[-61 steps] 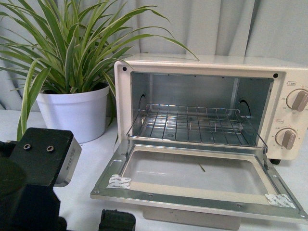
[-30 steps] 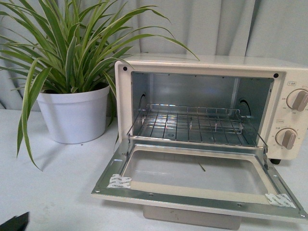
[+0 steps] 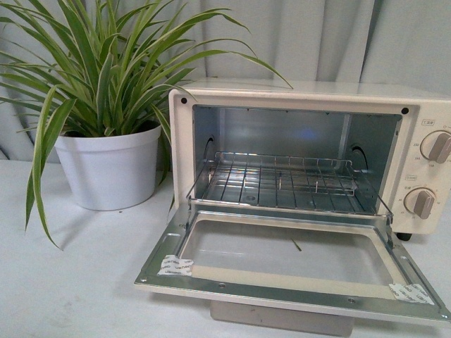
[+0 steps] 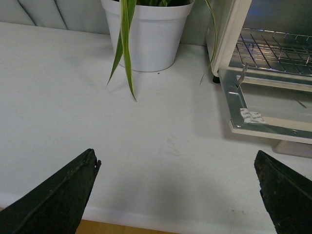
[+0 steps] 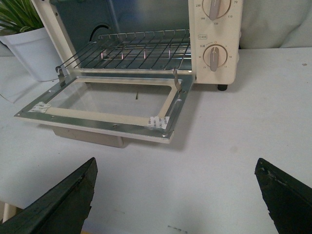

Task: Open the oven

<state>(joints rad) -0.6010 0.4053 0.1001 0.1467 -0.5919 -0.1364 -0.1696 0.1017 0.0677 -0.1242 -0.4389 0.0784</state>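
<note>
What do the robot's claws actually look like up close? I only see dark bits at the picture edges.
Each left gripper finger and right gripper finger is a flat, matte black wedge tapering to a blunt tip. No cables, labels or markings show.

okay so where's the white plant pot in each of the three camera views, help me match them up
Front view: the round white plastic plant pot stands at the left, beside the cream-white toaster oven.
Left wrist view: the pot is at the top centre, its top cropped.
Right wrist view: only part of the pot shows, at the upper left edge.
Shared landmark: the oven's folded-down glass door, open in all three.
</note>
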